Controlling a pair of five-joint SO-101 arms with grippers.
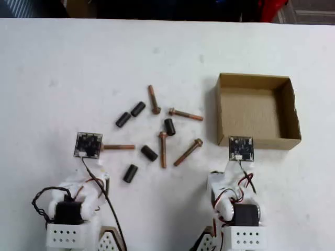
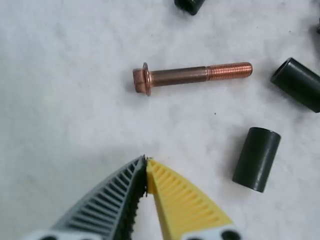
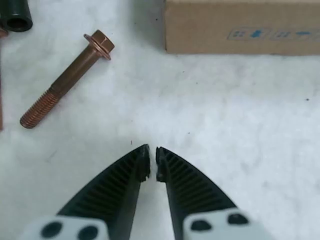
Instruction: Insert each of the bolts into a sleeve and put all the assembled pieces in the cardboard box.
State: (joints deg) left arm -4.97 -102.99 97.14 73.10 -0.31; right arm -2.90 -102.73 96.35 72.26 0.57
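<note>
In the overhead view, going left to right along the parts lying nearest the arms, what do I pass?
First the crosswise bolt → black sleeve → front-to-back bolt → slanted bolt → cardboard box. The nearest sleeve shares the first bolt's span, so it's left out.

**No legible text**

Blue printed marks (image 3: 255,34) sit in a short row on the outer side wall of the cardboard box (image 3: 210,30), seen in the right wrist view. They are too blurred to read. No other words, numbers or labels can be read.
</note>
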